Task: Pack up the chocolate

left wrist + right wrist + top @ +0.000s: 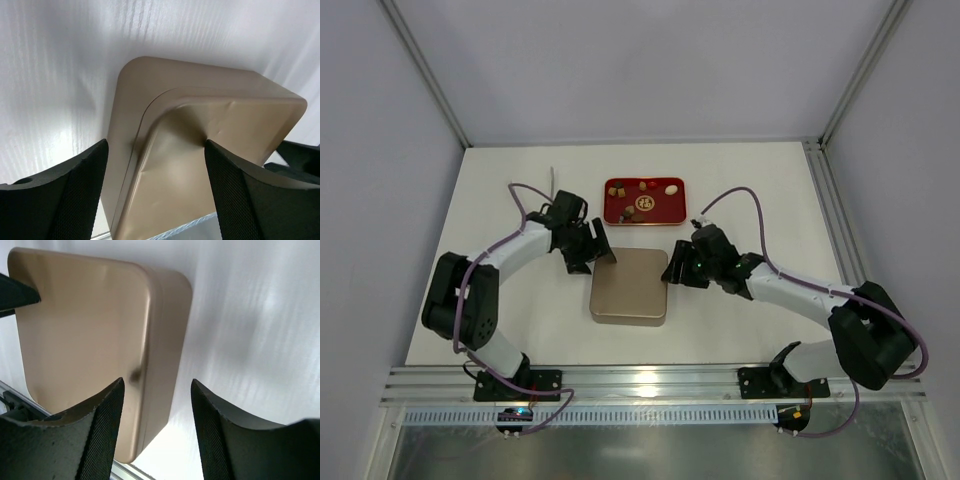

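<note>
A closed gold tin lies in the middle of the white table. Behind it a flat red tray holds several tiny chocolates, among them a cream one and a brown one. My left gripper is open and empty over the tin's far left corner; in the left wrist view its gap spans the tin's lid. My right gripper is open and empty at the tin's far right edge; in the right wrist view it straddles that edge of the tin.
White walls and metal frame posts close in the table on three sides. An aluminium rail runs along the near edge by the arm bases. Purple cables loop off both arms.
</note>
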Tool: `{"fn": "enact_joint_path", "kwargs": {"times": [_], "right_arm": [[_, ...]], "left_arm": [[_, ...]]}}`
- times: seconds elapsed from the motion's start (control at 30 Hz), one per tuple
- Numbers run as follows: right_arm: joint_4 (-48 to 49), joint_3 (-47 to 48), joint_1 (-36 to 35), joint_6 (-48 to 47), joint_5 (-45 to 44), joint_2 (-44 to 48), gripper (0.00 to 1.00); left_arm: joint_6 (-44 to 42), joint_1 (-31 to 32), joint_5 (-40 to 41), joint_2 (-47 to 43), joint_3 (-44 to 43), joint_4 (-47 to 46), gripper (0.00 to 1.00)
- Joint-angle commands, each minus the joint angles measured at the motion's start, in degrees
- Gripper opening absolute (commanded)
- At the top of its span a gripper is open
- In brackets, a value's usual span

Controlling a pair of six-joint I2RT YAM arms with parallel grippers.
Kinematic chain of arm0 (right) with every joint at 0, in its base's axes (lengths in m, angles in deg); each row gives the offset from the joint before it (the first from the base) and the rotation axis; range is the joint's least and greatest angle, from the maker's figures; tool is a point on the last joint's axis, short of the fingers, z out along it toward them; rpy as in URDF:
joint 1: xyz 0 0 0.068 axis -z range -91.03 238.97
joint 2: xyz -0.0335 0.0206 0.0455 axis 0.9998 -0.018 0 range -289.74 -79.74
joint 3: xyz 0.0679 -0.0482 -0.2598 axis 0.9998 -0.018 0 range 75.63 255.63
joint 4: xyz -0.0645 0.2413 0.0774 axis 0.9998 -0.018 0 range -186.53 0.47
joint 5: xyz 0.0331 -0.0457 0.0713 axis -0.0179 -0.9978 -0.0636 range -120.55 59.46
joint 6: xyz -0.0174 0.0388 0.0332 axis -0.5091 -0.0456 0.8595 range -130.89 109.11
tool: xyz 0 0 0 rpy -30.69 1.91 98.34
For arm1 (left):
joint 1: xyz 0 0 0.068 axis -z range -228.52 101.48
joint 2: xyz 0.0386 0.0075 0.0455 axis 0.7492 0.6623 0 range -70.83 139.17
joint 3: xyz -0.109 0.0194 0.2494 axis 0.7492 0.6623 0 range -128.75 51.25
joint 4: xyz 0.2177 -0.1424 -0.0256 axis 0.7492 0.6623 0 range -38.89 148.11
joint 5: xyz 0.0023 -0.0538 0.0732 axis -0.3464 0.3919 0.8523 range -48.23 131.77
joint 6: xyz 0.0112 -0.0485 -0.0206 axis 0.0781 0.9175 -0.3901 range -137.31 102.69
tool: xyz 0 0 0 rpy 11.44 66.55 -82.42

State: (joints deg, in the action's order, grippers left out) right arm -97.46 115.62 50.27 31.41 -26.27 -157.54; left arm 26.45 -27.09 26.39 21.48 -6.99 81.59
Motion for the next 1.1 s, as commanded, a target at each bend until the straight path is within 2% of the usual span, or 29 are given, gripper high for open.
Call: {"fn": "enact_joint_path", "kwargs": {"times": [0.0, 0.23, 0.47, 0.67, 0.8, 1.07], "right_arm": [[-2.3, 3.4, 2.3, -3.0, -0.5, 3.3, 0.58], [-5.3, 8.2, 4.6, -6.5, 0.3, 7.2, 0.62], [-8.9, 12.3, 5.7, -8.9, -2.1, 14.9, 0.71], [-16.8, 16.1, 5.7, -12.2, -10.7, 22.0, 0.75], [-19.4, 15.0, 5.7, -13.6, -15.9, 26.5, 0.78], [-20.1, 11.8, 5.7, -13.6, -18.4, 30.3, 0.78]], "left_arm": [[-3.5, 0.3, 2.9, -2.9, -2.9, 4.8, 0.77], [-7.8, -0.9, 4.0, -8.6, -9.2, 10.6, 0.82], [-13.2, -1.3, 4.7, -17.0, -13.7, 16.7, 0.84], [-14.6, -1.4, 5.3, -26.5, -11.1, 18.1, 0.85], [-15.0, -1.3, 6.2, -31.3, -8.4, 18.6, 0.85], [-15.3, -1.4, 6.3, -34.4, -7.5, 20.1, 0.85]]}}
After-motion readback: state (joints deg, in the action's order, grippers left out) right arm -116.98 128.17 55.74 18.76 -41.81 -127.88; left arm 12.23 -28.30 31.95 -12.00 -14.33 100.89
